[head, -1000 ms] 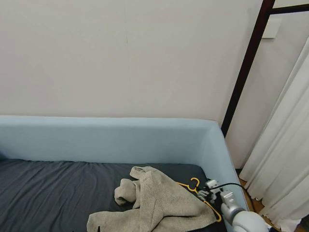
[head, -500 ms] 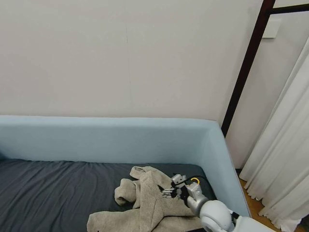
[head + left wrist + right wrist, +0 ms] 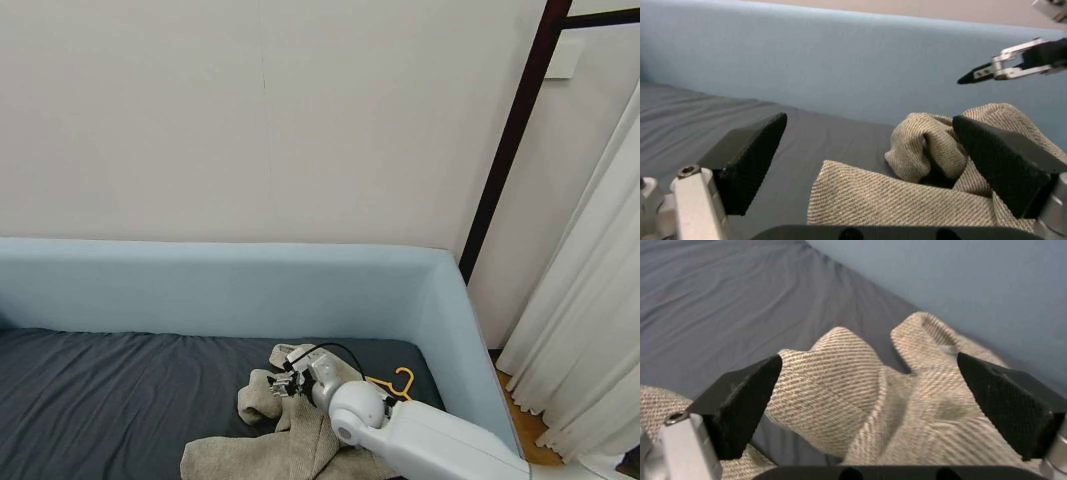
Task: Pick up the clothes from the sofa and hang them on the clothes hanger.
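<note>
Currently the beige knitted garment (image 3: 255,400) lies crumpled on the dark grey seat cushion (image 3: 100,400) of the light blue sofa (image 3: 200,290), near its right end, with a thin yellow hanger (image 3: 400,385) just beside it. The right tool (image 3: 285,380) hangs just above the bunched upper folds, released wide. The left tool (image 3: 873,150), also released, hovers near the garment.

A plain off-white wall (image 3: 260,120), evenly lit and marked by one faint vertical seam, runs behind everything. Against it stands a sofa (image 3: 220,290) with a pale blue padded back and side panel, which enclose a dark grey-blue seat (image 3: 90,400) whose cover lies in soft wrinkles. To the right of the sofa a dark brown frame (image 3: 505,150) rises along the wall, a white curtain (image 3: 590,330) hangs in folds beside it, and a strip of wooden floor (image 3: 522,412) shows between sofa and curtain.
</note>
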{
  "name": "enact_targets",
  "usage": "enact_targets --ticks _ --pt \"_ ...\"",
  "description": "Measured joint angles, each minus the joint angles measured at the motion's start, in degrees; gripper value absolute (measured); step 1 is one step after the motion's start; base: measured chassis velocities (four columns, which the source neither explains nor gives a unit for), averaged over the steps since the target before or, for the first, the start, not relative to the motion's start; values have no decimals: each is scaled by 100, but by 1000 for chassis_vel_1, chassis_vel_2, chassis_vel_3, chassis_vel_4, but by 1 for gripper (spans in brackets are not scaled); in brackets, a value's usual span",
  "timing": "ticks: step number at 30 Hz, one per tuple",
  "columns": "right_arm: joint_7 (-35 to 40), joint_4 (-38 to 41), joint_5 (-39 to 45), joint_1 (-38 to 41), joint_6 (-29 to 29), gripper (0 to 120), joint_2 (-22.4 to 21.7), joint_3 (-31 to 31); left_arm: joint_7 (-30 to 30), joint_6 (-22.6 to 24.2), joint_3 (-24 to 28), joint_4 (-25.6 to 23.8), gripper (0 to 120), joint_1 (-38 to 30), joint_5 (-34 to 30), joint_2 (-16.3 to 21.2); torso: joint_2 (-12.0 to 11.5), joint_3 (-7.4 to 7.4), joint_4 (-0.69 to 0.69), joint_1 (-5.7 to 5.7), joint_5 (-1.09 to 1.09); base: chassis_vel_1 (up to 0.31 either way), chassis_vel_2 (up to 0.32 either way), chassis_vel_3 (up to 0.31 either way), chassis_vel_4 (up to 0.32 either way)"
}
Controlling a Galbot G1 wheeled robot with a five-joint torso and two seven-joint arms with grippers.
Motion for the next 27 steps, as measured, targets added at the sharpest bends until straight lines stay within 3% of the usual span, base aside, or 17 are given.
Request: enact_targets --ticks 8,13,22,27 --pt "80 -756 294 -171 -35 97 768 120 -9 -45 -41 -34 98 76 0 -10 0 0 0 0 1 0 0 0 0" --pt "98 -1004 459 -262 -66 87 957 281 -14 -80 -38 -18 98 95 3 -43 0 -1 0 0 0 0 0 0 0" --pt "71 -1330 449 -430 -67 85 1093 541 -14 -105 -42 -20 98 163 8 -63 0 -1 0 0 1 0 0 0 0" --pt "104 -1587 647 -566 -42 72 1195 871 -1 -128 -17 -78 98 229 9 -112 0 -1 0 0 1 0 0 0 0"
